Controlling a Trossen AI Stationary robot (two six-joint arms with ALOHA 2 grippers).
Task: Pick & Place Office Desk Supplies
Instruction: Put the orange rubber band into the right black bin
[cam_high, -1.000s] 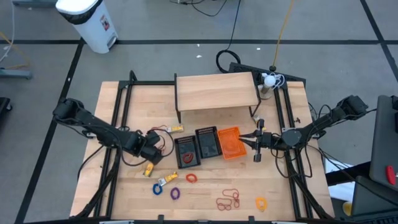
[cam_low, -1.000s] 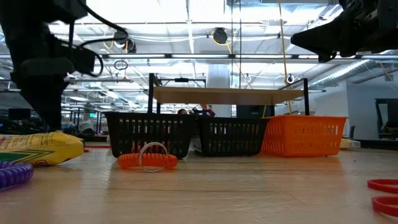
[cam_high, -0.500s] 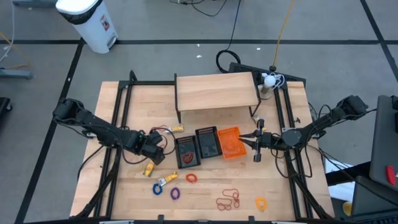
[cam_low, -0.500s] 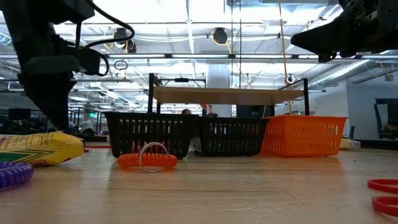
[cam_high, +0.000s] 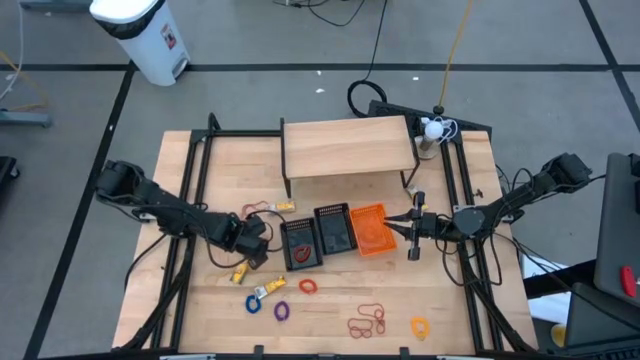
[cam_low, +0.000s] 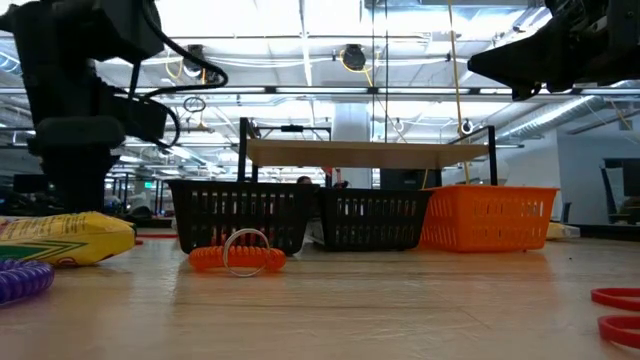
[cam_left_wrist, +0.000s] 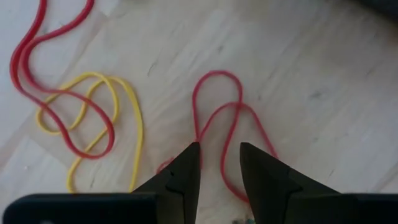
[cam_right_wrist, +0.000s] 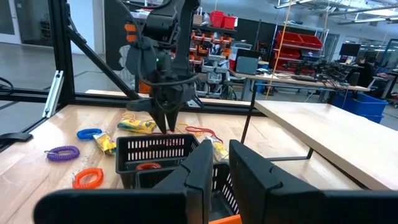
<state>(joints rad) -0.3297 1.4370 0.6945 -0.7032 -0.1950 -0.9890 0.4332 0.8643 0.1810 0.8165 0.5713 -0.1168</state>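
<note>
From above, we see the left pincer (cam_high: 252, 238) low over the wooden tabletop (cam_high: 330, 325), just beside the black mesh basket (cam_high: 299, 243). The right pincer (cam_high: 392, 222) waits by the orange basket (cam_high: 368, 229), its tips nearly closed on nothing.

From table height, we cannot see the band.

Through the left wrist, the thin red rubber band (cam_left_wrist: 225, 130) lies flat. Its long loop points straight away from the fingers (cam_left_wrist: 182, 176), which stand a little apart, holding nothing yet. We should drop straight down so one strand sits between them, then squeeze gently.
</note>
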